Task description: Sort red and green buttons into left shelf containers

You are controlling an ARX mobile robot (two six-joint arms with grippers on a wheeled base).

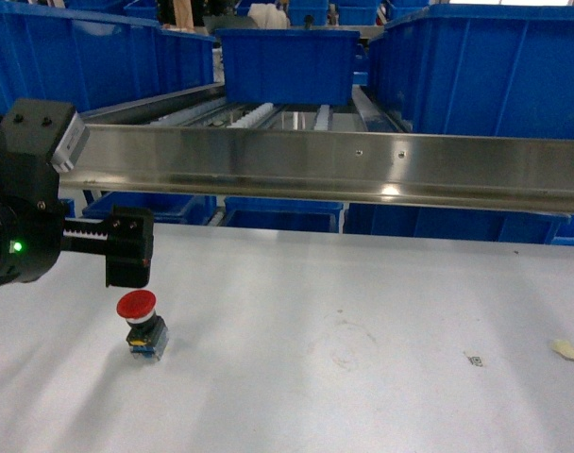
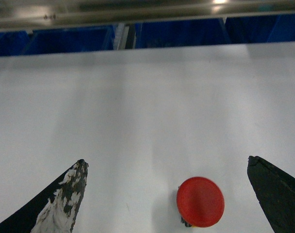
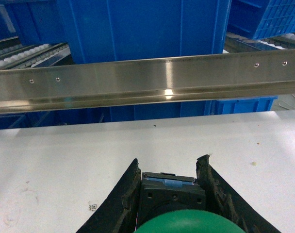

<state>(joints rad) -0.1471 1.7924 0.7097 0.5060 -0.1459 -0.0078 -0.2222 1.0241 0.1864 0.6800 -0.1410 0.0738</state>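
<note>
The red button (image 2: 200, 201) sits off-centre between my spread left fingers (image 2: 65, 194), so closing could tip it on the counter (image 1: 362, 321), while my right fingers (image 3: 125, 199) pinch the green button (image 3: 186, 223)

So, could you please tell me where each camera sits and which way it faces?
Head: on the robot, facing the steel rail and white table; left gripper shows.
Left wrist: above the table, looking down at the red button between open fingers.
Right wrist: faces the rail; fingers hold the green button.
Head and left wrist share the red button.
</note>
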